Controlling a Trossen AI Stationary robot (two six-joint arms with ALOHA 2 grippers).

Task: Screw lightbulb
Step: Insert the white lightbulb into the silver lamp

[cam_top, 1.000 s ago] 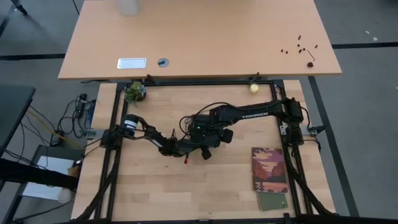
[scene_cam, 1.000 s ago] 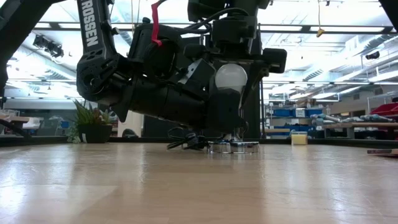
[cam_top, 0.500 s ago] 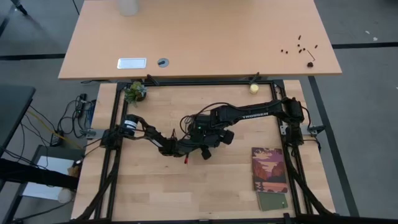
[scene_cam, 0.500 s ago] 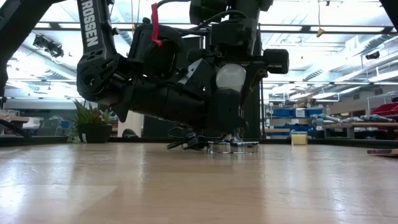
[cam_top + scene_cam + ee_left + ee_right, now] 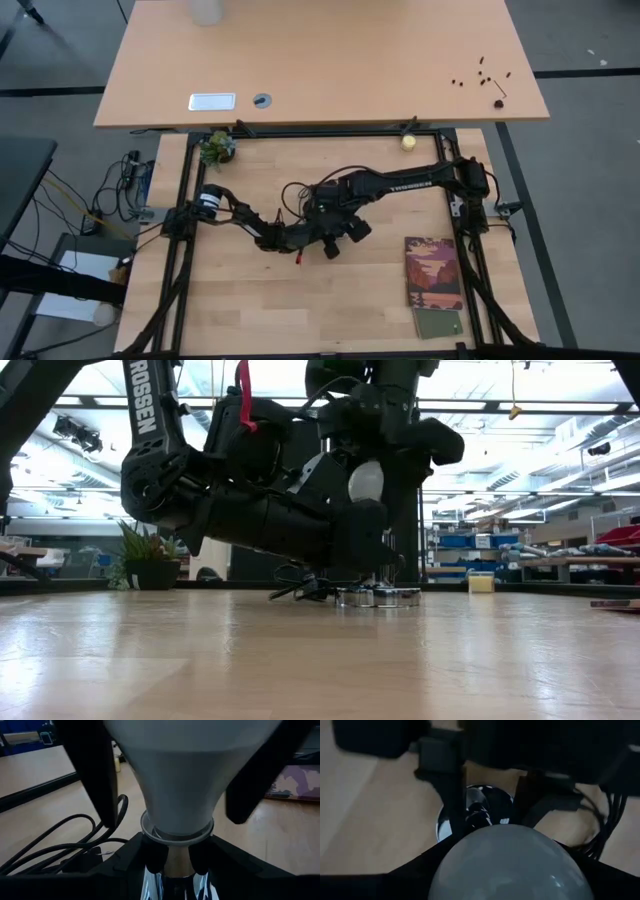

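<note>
The right gripper [image 5: 368, 485] has its dark fingers [image 5: 395, 875] pinched on the round head of the lightbulb [image 5: 366, 480], coming down on it from above; in the right wrist view the pale dome fills the space between them. The left gripper [image 5: 175, 857] has its fingers [image 5: 150, 857] pressed against the shiny metal neck of the socket [image 5: 378, 597], one on each side, just below the bulb's pale screw collar. The lightbulb stands upright, base down, directly over the socket, its narrow end reaching into the top of the metal neck; how far it is threaded in cannot be told. The socket sits flat on the table [image 5: 300, 660], its silver disc touching the wood. A black cord [image 5: 60, 840] loops across the wood beside the socket, on the side away from the booklet [image 5: 433, 272].

Seen from above, both arms meet over the socket near the middle of the table, the left arm [image 5: 245, 220] reaching in from one side and the right arm [image 5: 400, 185] from the other. The booklet lies well apart from the socket, with a small green card [image 5: 438, 323] just beside its near end. A small potted plant [image 5: 216, 148] and a yellowish cylinder [image 5: 408, 142] sit at the table's far edge, far from the socket.
</note>
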